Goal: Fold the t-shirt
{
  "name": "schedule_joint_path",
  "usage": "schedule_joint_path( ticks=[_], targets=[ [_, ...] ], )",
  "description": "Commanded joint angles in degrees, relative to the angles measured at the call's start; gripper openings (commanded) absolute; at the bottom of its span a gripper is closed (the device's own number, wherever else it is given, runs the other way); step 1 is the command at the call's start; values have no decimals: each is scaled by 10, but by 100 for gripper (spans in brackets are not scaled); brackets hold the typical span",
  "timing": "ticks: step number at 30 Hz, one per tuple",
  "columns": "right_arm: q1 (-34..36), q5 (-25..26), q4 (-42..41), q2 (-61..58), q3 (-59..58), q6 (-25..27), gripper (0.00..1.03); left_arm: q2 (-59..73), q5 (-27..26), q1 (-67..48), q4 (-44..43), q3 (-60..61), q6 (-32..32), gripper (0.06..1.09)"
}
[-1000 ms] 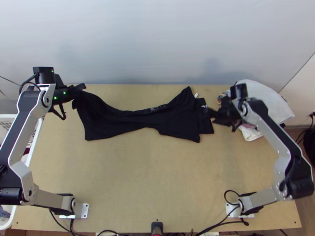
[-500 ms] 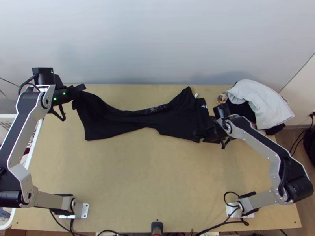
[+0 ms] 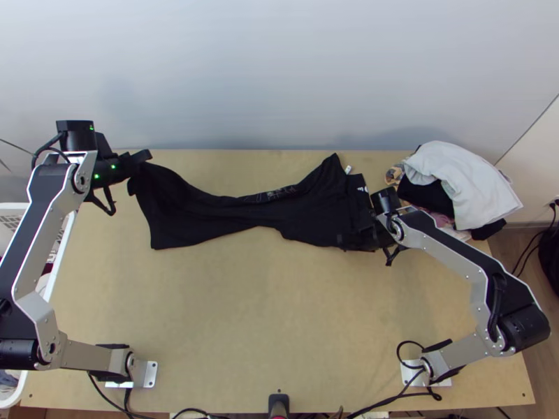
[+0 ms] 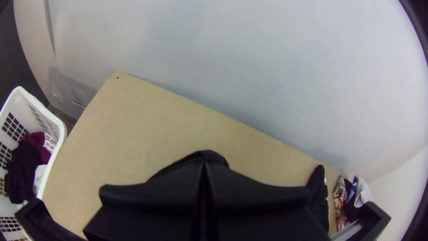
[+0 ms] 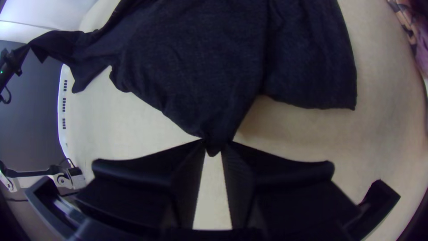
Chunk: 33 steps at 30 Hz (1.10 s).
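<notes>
The right tool point(image 3: 344, 242) has shifted inward, nearly closed, pinching a corner of the t-shirt point(image 3: 307, 209).

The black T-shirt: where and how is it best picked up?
Probably by its end corners, from the table's left and right: the T-shirt lies stretched crosswise, and a narrow corner, like the one pinched in the right gripper, gives an easy hold.

The shirt point(image 3: 209, 213) lies on the far part of the table point(image 3: 265, 314). To the right of the shirt, at the far corner, is the pile point(image 3: 465, 185). The basket point(image 4: 62, 134), with clothes point(image 4: 22, 163) in it, stands beside the left table edge. Behind the table is the wall point(image 3: 244, 84).
</notes>
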State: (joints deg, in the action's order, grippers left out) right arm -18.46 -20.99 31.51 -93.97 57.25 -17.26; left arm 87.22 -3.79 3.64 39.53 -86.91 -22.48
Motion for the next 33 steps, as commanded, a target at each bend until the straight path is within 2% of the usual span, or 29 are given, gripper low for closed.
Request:
schedule_joint_path(
  ticks=[1,6,11,23,27,32,33],
  targets=[
    [-3,7,-16,3,9,6,3,-8,0,4,2,-1,0,10],
    [6,8,-7,46,43,-6,3,-16,0,11,9,-1,1,10],
    [25,7,51,85,110,-21,3,-15,0,16,-4,35,5,10],
    [49,3,130,136,152,-27,3,70,12,36,-205,231,-6,10],
    [61,-4,143,139,163,-30,3,114,17,55,-254,221,-4,10],
    [67,-6,148,133,168,-30,3,180,21,66,-258,144,3,10],
    [67,-6,148,131,168,-30,3,193,26,66,-258,129,3,13]
  ],
)
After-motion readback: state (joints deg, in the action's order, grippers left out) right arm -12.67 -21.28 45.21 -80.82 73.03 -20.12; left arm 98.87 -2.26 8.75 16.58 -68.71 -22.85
